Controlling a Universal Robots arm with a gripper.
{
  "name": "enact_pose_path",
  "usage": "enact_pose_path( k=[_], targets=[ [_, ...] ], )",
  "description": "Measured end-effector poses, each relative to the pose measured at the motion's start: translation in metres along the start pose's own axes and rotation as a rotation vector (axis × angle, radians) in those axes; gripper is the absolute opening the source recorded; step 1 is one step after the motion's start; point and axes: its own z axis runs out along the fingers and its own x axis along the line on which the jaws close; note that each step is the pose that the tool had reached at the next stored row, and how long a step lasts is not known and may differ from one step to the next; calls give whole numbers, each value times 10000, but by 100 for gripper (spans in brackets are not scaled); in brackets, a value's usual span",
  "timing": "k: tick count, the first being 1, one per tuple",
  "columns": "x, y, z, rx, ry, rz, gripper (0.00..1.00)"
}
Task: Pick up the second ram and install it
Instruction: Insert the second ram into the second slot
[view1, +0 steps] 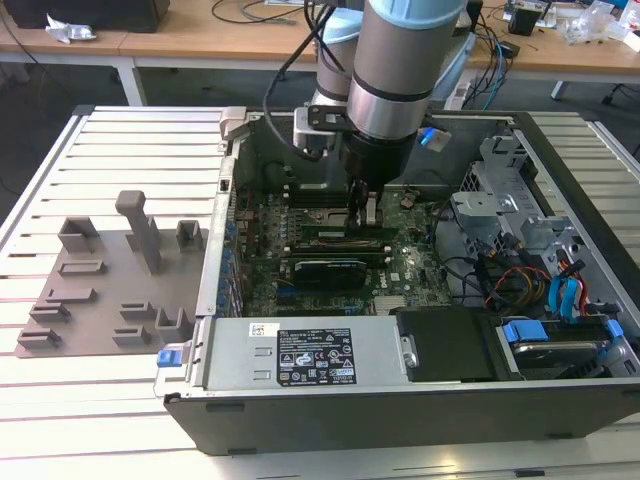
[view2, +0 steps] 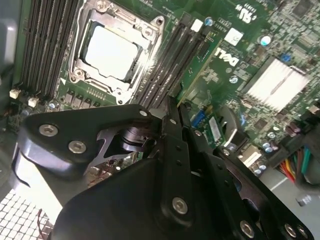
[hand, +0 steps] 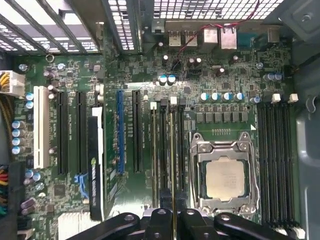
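The end effector (hand: 172, 220) grips the second ram (hand: 173, 155) edge-on, its lower edge above a memory slot (hand: 163, 150) beside the processor socket (hand: 225, 177).

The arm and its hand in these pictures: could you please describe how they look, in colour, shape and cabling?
The arm is a thick silver-grey cylinder with a pale blue band at its top and a black collar at its lower end. Black cables loop beside it. The hand is matt black, built of flat linkage plates joined by round silver screws and pivots, narrowing to slim black fingers.
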Motion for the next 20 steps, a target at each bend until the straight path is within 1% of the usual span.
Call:
enact_pose_path(
  k=[1, 5, 8, 12, 14, 20],
  targets=[
    [-11, 15, 29, 0, 0, -1, 13],
    [-40, 35, 102, 4, -5, 100, 13],
    [-38, 35, 175, 5, -6, 114, 13],
    [-35, 43, 238, 6, -6, 114, 13],
    [-34, 51, 252, 5, -5, 111, 13],
    [-43, 51, 258, -2, 3, -24, 13]
  ],
)
